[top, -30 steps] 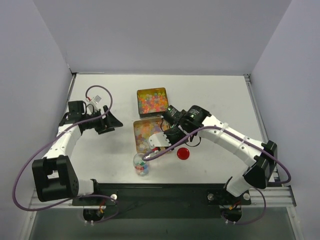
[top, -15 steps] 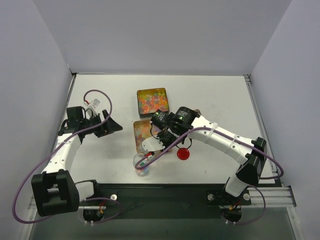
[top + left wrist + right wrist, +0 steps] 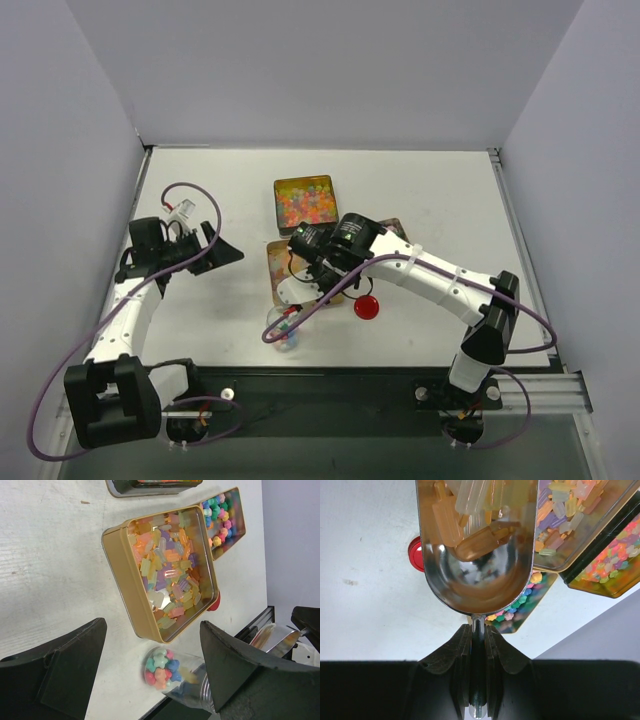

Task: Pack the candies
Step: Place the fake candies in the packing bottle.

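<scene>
We are wearing white link shells [image 3: 125,315] between black joints [image 3: 110,395], and we are trailing purple cables [image 3: 30,405]. Our left gripper [image 3: 152,625] is showing broad matte-black wedge fingers [image 3: 55,675]; our right gripper [image 3: 477,627] is showing the same ones.

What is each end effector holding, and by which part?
The right end effector clamps the metal scoop by its thin handle, candies in the bowl. The left end effector is open, holding nothing.

The white table [image 3: 430,190] holds tins [image 3: 277,205] of candies [image 3: 305,203], a jar [image 3: 284,333], a red lid [image 3: 366,307].
</scene>
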Robot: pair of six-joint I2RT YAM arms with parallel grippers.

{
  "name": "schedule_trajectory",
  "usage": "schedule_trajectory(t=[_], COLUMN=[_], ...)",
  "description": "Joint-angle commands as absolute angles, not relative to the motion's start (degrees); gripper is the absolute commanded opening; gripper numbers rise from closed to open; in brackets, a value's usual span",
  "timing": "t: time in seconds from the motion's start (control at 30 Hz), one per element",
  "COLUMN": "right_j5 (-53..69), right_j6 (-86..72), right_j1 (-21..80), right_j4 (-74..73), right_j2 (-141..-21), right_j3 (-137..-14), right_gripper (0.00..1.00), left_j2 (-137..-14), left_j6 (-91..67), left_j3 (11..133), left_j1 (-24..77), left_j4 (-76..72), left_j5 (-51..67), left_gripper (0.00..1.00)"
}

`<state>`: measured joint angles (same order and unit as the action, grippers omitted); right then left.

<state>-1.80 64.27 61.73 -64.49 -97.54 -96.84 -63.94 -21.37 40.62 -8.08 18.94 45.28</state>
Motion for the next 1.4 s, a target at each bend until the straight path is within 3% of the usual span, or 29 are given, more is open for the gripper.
schedule_trajectory(t=[0.0, 0.8, 1.13, 1.37], right_j5=[-4.7, -15.2, -8.7, -5.8], right_j6=[62.7, 64.2, 53.5, 51.9], right_j1=[63.2, 67.5, 58.3, 55.9], right_j4=[-69.2, -73.8, -73.6, -71.6], right_j2=[-98.8, -102.3, -108.4, -113.0], right_j3=[-100.5, -106.5, -117.2, -123.3], right_gripper=[0.00, 0.00, 0.00, 0.00], left_j2=[-62.0, -61.3, -63.4, -67.0], left_j6=[-22.0, -25.0, -28.4, -29.0], left_j3=[39.7, 39.1, 41.8, 43.9], left_j1=[-8.6, -8.6, -2.8, 4.4], left_j4=[14.9, 12.0, 7.6, 6.8], left_j5=[47.2, 49.2, 56.7, 54.9], left_gripper=[0.87, 0.87, 0.88, 0.86])
